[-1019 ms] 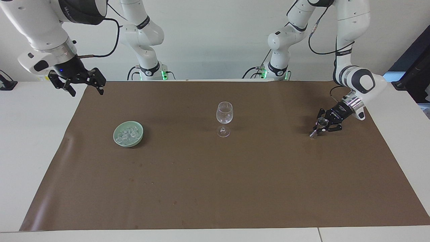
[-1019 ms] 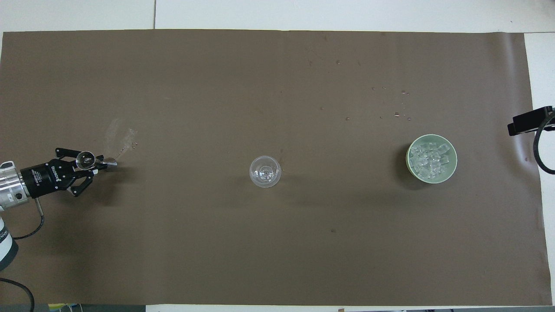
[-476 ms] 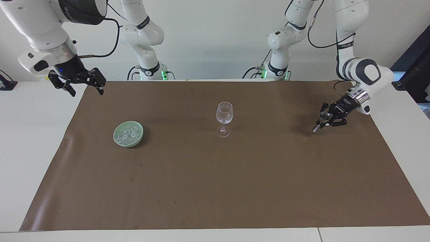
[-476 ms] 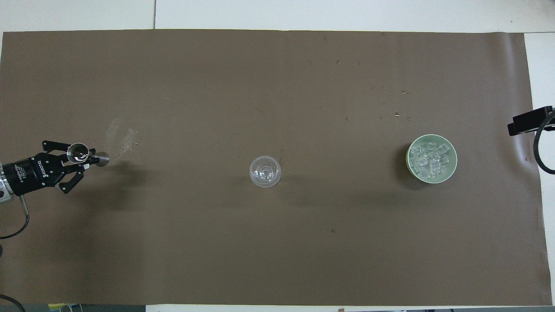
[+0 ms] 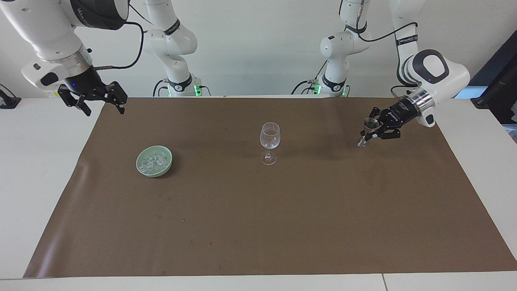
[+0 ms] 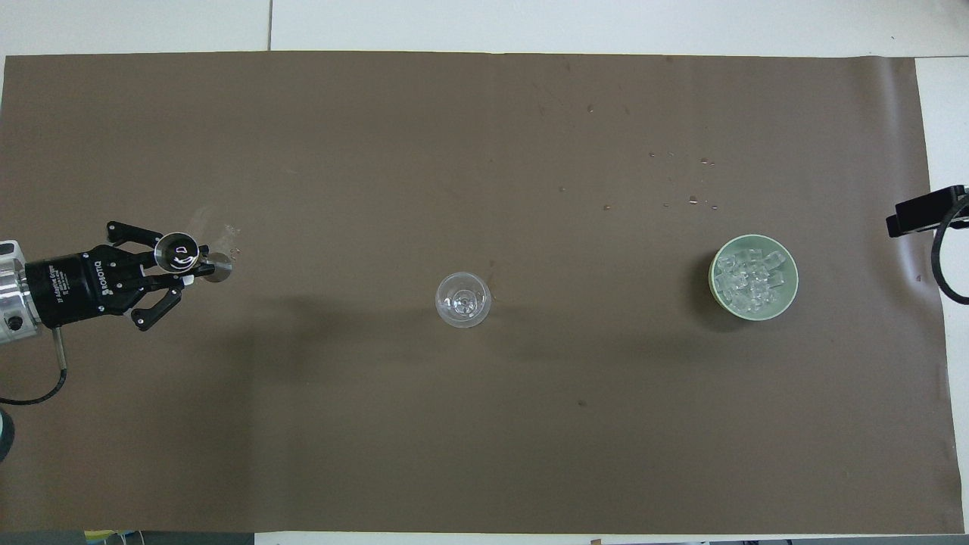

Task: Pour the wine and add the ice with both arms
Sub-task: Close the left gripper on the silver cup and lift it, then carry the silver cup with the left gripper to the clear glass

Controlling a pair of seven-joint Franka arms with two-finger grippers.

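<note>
Left gripper [image 5: 368,133]: clamped on metal measuring cup [image 5: 366,130] | right gripper [image 5: 93,100]: spread, empty, waiting | your risk: tilted cup spills short of the wine glass [image 5: 269,142]

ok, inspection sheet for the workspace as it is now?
Surface: brown paper sheet over white table; small droplets and a smear.
Job's things: clear stemmed wine glass upright mid-sheet; pale green bowl of clear ice cubes; small metal measuring cup.
Clutter: nothing seen.
Grippers: left claw shut on the measuring cup, raised; right claw open, waiting over the sheet's corner.
Cables: black, along both arms.
Surroundings: white wall.
</note>
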